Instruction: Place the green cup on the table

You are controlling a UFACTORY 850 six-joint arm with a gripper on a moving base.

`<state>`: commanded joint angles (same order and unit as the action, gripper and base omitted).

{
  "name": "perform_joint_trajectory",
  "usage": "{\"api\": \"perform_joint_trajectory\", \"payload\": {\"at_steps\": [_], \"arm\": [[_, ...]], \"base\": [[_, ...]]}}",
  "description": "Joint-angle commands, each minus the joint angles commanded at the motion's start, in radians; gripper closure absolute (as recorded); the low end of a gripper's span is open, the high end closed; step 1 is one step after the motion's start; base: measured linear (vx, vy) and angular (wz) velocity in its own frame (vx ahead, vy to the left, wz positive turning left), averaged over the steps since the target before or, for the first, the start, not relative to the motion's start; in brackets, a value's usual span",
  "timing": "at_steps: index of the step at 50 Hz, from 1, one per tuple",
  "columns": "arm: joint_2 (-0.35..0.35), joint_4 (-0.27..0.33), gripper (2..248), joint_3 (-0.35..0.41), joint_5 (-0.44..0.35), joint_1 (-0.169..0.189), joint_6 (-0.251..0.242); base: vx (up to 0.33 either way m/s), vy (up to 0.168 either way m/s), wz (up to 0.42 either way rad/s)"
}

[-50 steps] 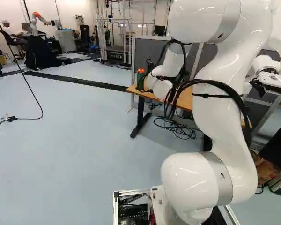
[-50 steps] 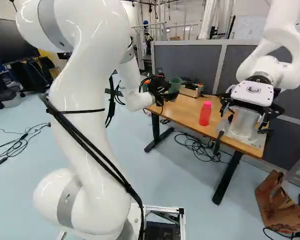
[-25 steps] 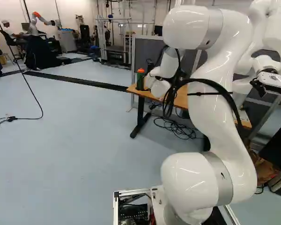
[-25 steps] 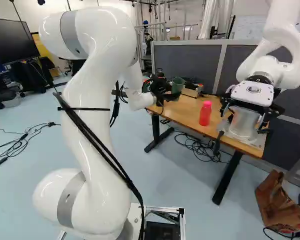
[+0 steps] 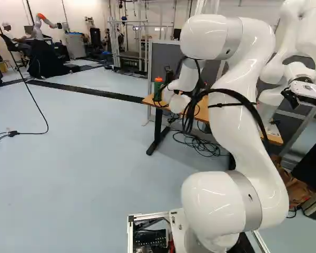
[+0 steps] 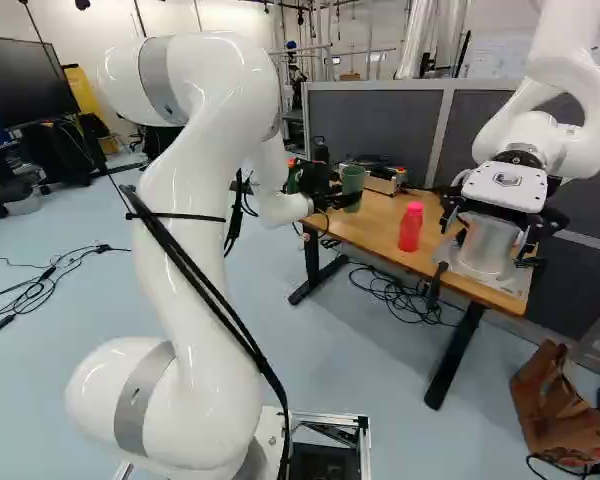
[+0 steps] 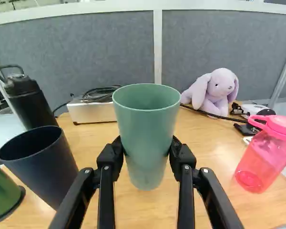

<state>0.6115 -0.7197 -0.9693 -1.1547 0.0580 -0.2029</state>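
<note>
Green cup [image 7: 148, 119]: upright, over the table [image 7: 214, 167]; whether its base touches yet, I can't tell from here.
Gripper [image 7: 146, 149]: clamped on the green cup from both sides.
Arm [image 6: 215, 190]: it has sunk over the last second, bringing the green cup lower, so the set-down looks close.
Dark cup [image 7: 43, 167]: beside the gripper, might get nudged on release.

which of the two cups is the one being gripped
The green cup: the two black fingers hold it from opposite sides. The dark blue cup is off to one side, outside their grip.
</note>
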Motion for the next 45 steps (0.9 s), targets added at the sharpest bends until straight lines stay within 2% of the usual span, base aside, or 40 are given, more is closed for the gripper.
{"api": "perform_joint_trajectory", "payload": {"at_steps": [38, 39, 43, 44, 45], "arm": [[0.086, 0.0, 132, -0.018, 0.0, 0.0, -0.006], [0.086, 0.0, 125, -0.018, 0.0, 0.0, -0.006], [0.088, 0.0, 125, -0.019, 0.0, 0.0, -0.006], [0.088, 0.0, 93, -0.019, 0.0, 0.0, -0.006], [0.088, 0.0, 93, -0.019, 0.0, 0.0, -0.006]], "base": [[0.0, 0.0, 0.0], [0.0, 0.0, 0.0], [0.0, 0.0, 0.0], [0.0, 0.0, 0.0], [0.0, 0.0, 0.0]]}}
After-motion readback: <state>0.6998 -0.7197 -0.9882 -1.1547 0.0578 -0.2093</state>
